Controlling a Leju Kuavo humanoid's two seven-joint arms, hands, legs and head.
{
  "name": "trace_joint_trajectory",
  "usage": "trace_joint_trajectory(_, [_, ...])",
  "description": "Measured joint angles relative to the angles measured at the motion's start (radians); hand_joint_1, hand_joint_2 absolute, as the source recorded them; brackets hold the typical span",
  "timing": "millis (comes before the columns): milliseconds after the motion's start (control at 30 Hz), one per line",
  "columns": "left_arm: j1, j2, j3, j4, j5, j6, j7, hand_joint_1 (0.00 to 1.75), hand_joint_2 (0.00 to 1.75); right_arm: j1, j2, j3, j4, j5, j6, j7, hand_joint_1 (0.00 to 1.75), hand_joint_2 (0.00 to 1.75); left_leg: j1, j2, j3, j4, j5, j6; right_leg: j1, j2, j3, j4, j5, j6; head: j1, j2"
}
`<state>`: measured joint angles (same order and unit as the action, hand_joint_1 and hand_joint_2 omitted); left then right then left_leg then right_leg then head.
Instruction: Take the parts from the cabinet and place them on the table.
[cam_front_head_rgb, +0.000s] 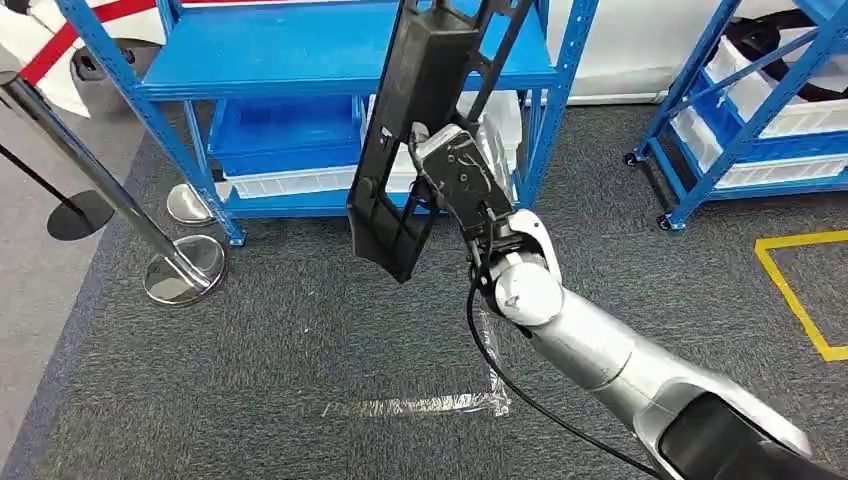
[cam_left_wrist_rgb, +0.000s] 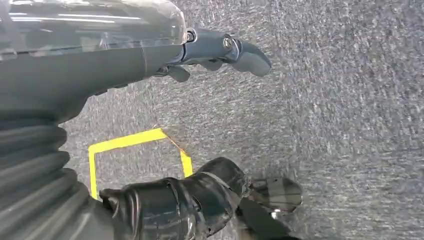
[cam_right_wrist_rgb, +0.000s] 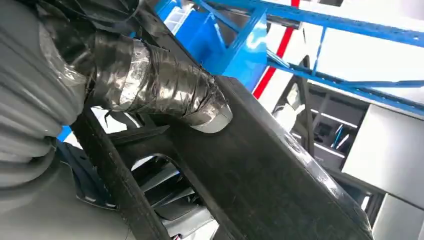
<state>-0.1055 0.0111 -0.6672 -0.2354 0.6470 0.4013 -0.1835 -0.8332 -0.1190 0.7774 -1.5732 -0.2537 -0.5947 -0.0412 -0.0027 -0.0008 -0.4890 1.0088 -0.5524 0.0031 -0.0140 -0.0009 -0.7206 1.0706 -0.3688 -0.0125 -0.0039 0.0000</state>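
We are gripping the part (cam_front_head_rgb: 420, 130) firmly in the right hand (cam_front_head_rgb: 462, 178), left hand (cam_left_wrist_rgb: 220, 50) empty, fingers apart, keeping it clear of the rack (cam_front_head_rgb: 300, 50).

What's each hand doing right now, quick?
Left hand: holds nothing, fingers apart, hanging over the carpet.
Right hand: grips the long black part, lifted in front of the blue cabinet.
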Motion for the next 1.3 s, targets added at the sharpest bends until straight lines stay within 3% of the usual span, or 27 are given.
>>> trace_joint_trajectory(33, [-0.001, 0.000, -0.002, 0.000, 0.000, 0.001, 0.000, 0.00, 1.75, -0.002, 0.000, -0.002, -0.001, 0.003, 0.000, 0.000, 1.75, 1.75, -0.002, -0.002, -0.010, 0.009, 0.011, -0.001, -0.004, -0.001, 0.001, -0.014, 0.017, 0.007, -0.001, 0.000])
trace_joint_trajectory(100, [-0.001, 0.000, -0.007, 0.000, 0.002, 0.004, 0.000, 0.00, 1.75, -0.004, 0.000, -0.002, -0.004, 0.004, 0.000, 0.000, 1.75, 1.75, -0.007, -0.002, -0.020, -0.007, 0.038, 0.007, -0.004, 0.000, 0.003, -0.035, 0.046, 0.019, -0.004, 0.000])
trace_joint_trajectory(133, [-0.001, 0.000, -0.008, 0.000, 0.002, 0.005, 0.000, 0.00, 1.75, -0.002, -0.002, -0.003, -0.004, 0.004, 0.000, 0.000, 1.75, 1.75, 0.011, 0.006, -0.021, -0.030, 0.061, 0.013, -0.002, 0.000, -0.007, -0.038, 0.041, 0.024, 0.000, 0.000])
trace_joint_trajectory(200, [-0.001, 0.000, -0.011, 0.000, 0.002, 0.006, 0.000, 0.00, 1.75, -0.002, -0.003, -0.003, -0.004, 0.005, 0.000, 0.001, 1.75, 1.75, 0.004, 0.011, -0.046, -0.033, 0.086, 0.029, 0.000, 0.003, -0.030, 0.032, -0.067, 0.028, 0.008, 0.000])
trace_joint_trajectory(233, [0.001, 0.000, -0.013, 0.000, 0.002, 0.006, 0.000, 0.00, 1.75, -0.001, -0.004, -0.004, -0.005, 0.006, -0.001, 0.001, 1.75, 1.75, 0.002, 0.013, -0.063, -0.030, 0.096, 0.032, 0.000, 0.002, -0.050, 0.125, -0.139, 0.029, 0.009, 0.000])
trace_joint_trajectory(267, [0.001, 0.000, -0.013, 0.000, 0.002, 0.006, 0.000, 0.00, 1.75, 0.000, -0.005, -0.004, -0.005, 0.006, -0.001, 0.001, 1.75, 1.75, 0.001, 0.013, -0.077, -0.025, 0.104, 0.033, 0.001, 0.002, -0.062, 0.194, -0.179, 0.029, 0.009, 0.000])
trace_joint_trajectory(300, [0.000, 0.000, -0.014, 0.000, 0.002, 0.006, 0.000, 0.00, 1.75, 0.000, -0.007, -0.004, -0.005, 0.006, -0.001, 0.002, 1.75, 1.75, 0.000, 0.013, -0.093, -0.020, 0.113, 0.034, 0.000, 0.002, -0.066, 0.255, -0.194, 0.031, 0.010, 0.000])
trace_joint_trajectory(333, [0.000, 0.000, -0.015, 0.000, 0.002, 0.007, 0.000, 0.00, 1.75, 0.001, -0.007, -0.004, -0.005, 0.006, -0.001, 0.002, 1.75, 1.75, 0.000, 0.013, -0.111, -0.011, 0.120, 0.033, 0.000, 0.002, -0.057, 0.284, -0.174, 0.032, 0.010, 0.000])
trace_joint_trajectory(367, [0.000, 0.000, -0.015, 0.000, 0.002, 0.009, 0.000, 0.00, 1.75, 0.001, -0.008, -0.004, -0.005, 0.006, -0.001, 0.002, 1.75, 1.75, -0.001, 0.013, -0.128, -0.003, 0.126, 0.032, 0.000, 0.002, -0.031, 0.271, -0.138, 0.031, 0.010, 0.000])
trace_joint_trajectory(433, [0.000, 0.000, -0.016, 0.000, 0.002, 0.010, 0.001, 0.00, 1.75, 0.001, -0.008, -0.004, -0.005, 0.007, -0.001, 0.006, 1.75, 1.75, 0.000, 0.013, -0.161, 0.018, 0.134, 0.028, 0.000, 0.002, 0.073, 0.147, -0.081, 0.028, 0.010, 0.000])
trace_joint_trajectory(500, [0.000, 0.000, -0.016, 0.000, 0.003, 0.013, 0.001, 0.00, 1.75, 0.000, -0.008, -0.004, -0.006, 0.009, -0.001, 0.011, 1.75, 1.75, -0.005, 0.012, -0.184, 0.031, 0.138, 0.021, 0.009, 0.002, 0.155, 0.020, -0.140, 0.021, 0.010, 0.000])
trace_joint_trajectory(533, [0.001, -0.001, -0.017, 0.000, 0.003, 0.016, 0.001, 0.00, 1.75, 0.000, -0.008, -0.004, -0.008, 0.010, -0.001, 0.013, 1.75, 1.75, -0.004, 0.012, -0.187, 0.032, 0.146, 0.014, 0.012, 0.001, 0.165, -0.013, -0.154, 0.015, 0.008, 0.000])
trace_joint_trajectory(600, [0.001, -0.001, -0.017, 0.000, 0.010, 0.028, -0.001, 0.00, 1.75, -0.002, -0.008, -0.005, -0.008, 0.011, -0.001, 0.013, 1.75, 1.75, 0.002, 0.011, -0.188, 0.025, 0.162, 0.002, 0.016, 0.000, 0.157, -0.019, -0.143, 0.004, 0.009, 0.000])
trace_joint_trajectory(667, [0.003, -0.001, -0.017, 0.000, 0.010, 0.042, 0.000, 0.00, 1.75, -0.001, -0.008, -0.005, -0.008, 0.012, -0.001, 0.016, 1.75, 1.75, 0.003, 0.007, -0.201, 0.036, 0.143, -0.006, 0.005, -0.003, 0.156, -0.035, -0.123, -0.009, 0.011, 0.000])
trace_joint_trajectory(700, [0.005, -0.002, -0.018, 0.000, 0.008, 0.046, 0.004, 0.00, 1.75, -0.002, -0.008, -0.005, -0.008, 0.013, -0.001, 0.017, 1.75, 1.75, 0.004, 0.006, -0.218, 0.089, 0.089, -0.014, 0.004, -0.004, 0.151, -0.037, -0.115, -0.018, 0.006, 0.000])
trace_joint_trajectory(733, [0.005, -0.002, -0.018, 0.000, 0.006, 0.048, 0.010, 0.00, 1.75, -0.002, -0.008, -0.005, -0.009, 0.013, 0.000, 0.017, 1.75, 1.75, 0.008, 0.006, -0.241, 0.158, 0.044, -0.020, 0.003, -0.005, 0.146, -0.037, -0.111, -0.020, 0.006, 0.000])
trace_joint_trajectory(800, [0.005, -0.002, -0.018, 0.000, 0.003, 0.048, 0.018, 0.00, 1.75, 0.000, -0.008, -0.005, -0.008, 0.014, 0.002, 0.018, 1.75, 1.75, 0.013, 0.006, -0.283, 0.299, -0.013, -0.031, 0.003, -0.006, 0.137, -0.035, -0.105, -0.019, 0.005, 0.000])
trace_joint_trajectory(833, [0.006, -0.002, -0.019, 0.000, 0.003, 0.048, 0.018, 0.00, 1.75, 0.001, -0.008, -0.005, -0.008, 0.014, 0.003, 0.018, 1.75, 1.75, 0.017, 0.007, -0.284, 0.321, -0.009, -0.035, 0.002, -0.006, 0.133, -0.033, -0.103, -0.018, 0.005, 0.000])
trace_joint_trajectory(867, [0.007, -0.002, -0.019, 0.000, 0.003, 0.048, 0.019, 0.00, 1.75, 0.002, -0.008, -0.005, -0.008, 0.014, 0.003, 0.018, 1.75, 1.75, 0.020, 0.007, -0.261, 0.294, 0.016, -0.038, 0.000, -0.005, 0.130, -0.031, -0.102, -0.016, 0.005, 0.000])
trace_joint_trajectory(933, [0.006, -0.001, -0.019, 0.000, 0.003, 0.048, 0.019, 0.00, 1.75, 0.002, -0.008, -0.005, -0.009, 0.014, 0.003, 0.018, 1.75, 1.75, 0.025, 0.007, -0.164, 0.140, 0.090, -0.043, -0.006, -0.005, 0.128, -0.024, -0.103, -0.013, 0.005, 0.000])
trace_joint_trajectory(967, [0.005, -0.002, -0.019, 0.000, 0.003, 0.048, 0.019, 0.00, 1.75, 0.001, -0.008, -0.005, -0.009, 0.015, 0.003, 0.018, 1.75, 1.75, 0.027, 0.006, -0.120, 0.054, 0.102, -0.044, -0.008, -0.005, 0.128, -0.020, -0.105, -0.007, 0.005, 0.000])
trace_joint_trajectory(1000, [0.005, -0.002, -0.019, 0.000, 0.003, 0.048, 0.019, 0.00, 1.75, -0.001, -0.008, -0.005, -0.009, 0.016, 0.003, 0.017, 1.75, 1.75, 0.018, -0.001, -0.093, 0.040, 0.087, -0.042, -0.005, -0.003, 0.119, -0.019, -0.103, 0.001, 0.003, 0.000])
trace_joint_trajectory(1133, [0.004, -0.002, -0.022, 0.000, 0.003, 0.050, 0.019, 0.00, 1.75, -0.001, -0.007, -0.005, -0.009, 0.018, 0.002, 0.017, 1.75, 1.75, 0.015, -0.004, -0.104, 0.015, 0.089, -0.018, -0.003, -0.003, 0.114, -0.021, -0.091, 0.024, 0.004, 0.000])
trace_joint_trajectory(1167, [0.005, -0.002, -0.022, 0.000, 0.003, 0.053, 0.021, 0.00, 1.75, 0.000, -0.007, -0.005, -0.009, 0.021, -0.002, 0.017, 1.75, 1.75, 0.025, -0.003, -0.100, 0.006, 0.095, -0.007, -0.007, -0.003, 0.104, -0.010, -0.107, 0.029, 0.005, 0.000])
trace_joint_trajectory(1200, [0.004, -0.002, -0.022, 0.000, 0.002, 0.062, 0.027, 0.00, 1.75, 0.000, -0.007, -0.005, -0.009, 0.028, -0.005, 0.016, 1.75, 1.75, 0.021, -0.005, -0.102, 0.003, 0.100, 0.001, -0.005, -0.002, 0.091, 0.023, -0.136, 0.029, 0.005, 0.000])
trace_joint_trajectory(1267, [0.004, -0.002, -0.023, 0.000, -0.015, 0.103, 0.056, 0.00, 1.75, 0.000, -0.007, -0.005, -0.009, 0.049, -0.014, 0.014, 1.75, 1.75, 0.018, -0.010, -0.109, 0.004, 0.105, 0.010, -0.003, 0.000, 0.029, 0.177, -0.218, 0.027, 0.005, 0.000])
trace_joint_trajectory(1300, [0.004, -0.002, -0.026, 0.000, -0.027, 0.131, 0.071, 0.00, 1.75, 0.001, -0.007, -0.005, -0.009, 0.059, -0.017, 0.015, 1.75, 1.75, 0.016, -0.014, -0.114, 0.006, 0.106, 0.013, -0.003, 0.000, -0.002, 0.249, -0.244, 0.026, 0.005, 0.000])
